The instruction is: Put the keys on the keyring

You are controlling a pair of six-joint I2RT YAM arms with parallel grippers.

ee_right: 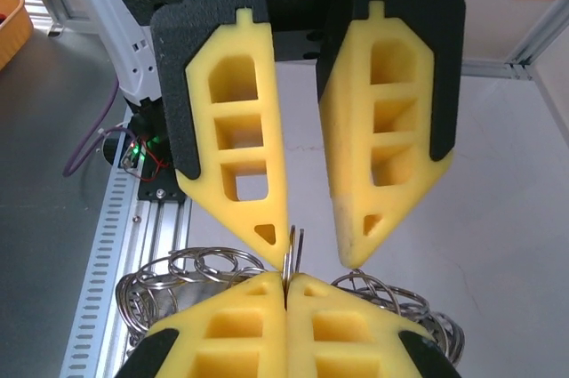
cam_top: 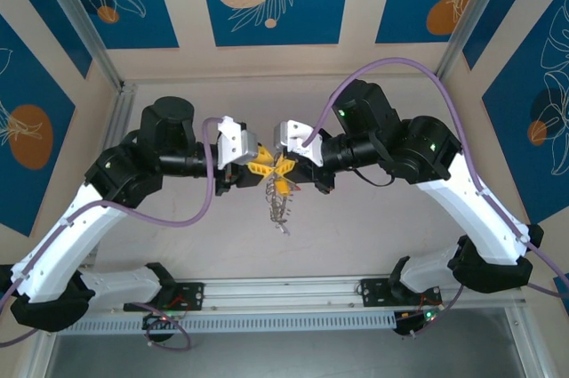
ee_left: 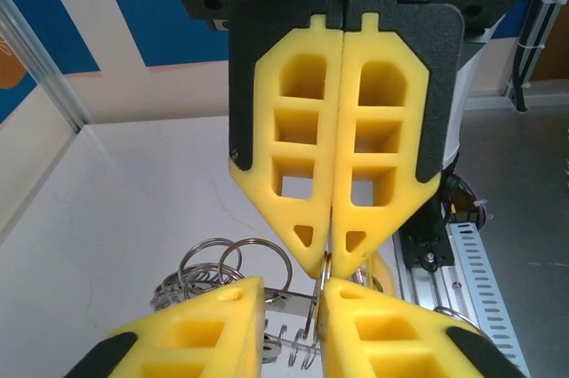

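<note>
The keyring [cam_top: 278, 209] hangs as a silver bunch of wire loops below the two grippers, which meet tip to tip over the middle of the table. My right gripper [ee_right: 286, 282] is shut on the edge of one split loop [ee_right: 294, 249] that stands up from between its yellow pads. My left gripper [ee_right: 316, 260] faces it with its jaws apart around that same loop, one fingertip [ee_right: 274, 252] against it. In the left wrist view, the left gripper [ee_left: 293, 293] straddles the loop and a flat metal strip [ee_left: 286, 303], with more loops [ee_left: 218, 262] behind. The keys are in the bunch below the grippers.
An aluminium rail [cam_top: 284, 293] carrying both arm bases runs along the near edge of the white table [cam_top: 373, 236]. Metal frame posts stand at the back corners. An orange basket [ee_right: 9, 18] sits off the table behind the left arm's base.
</note>
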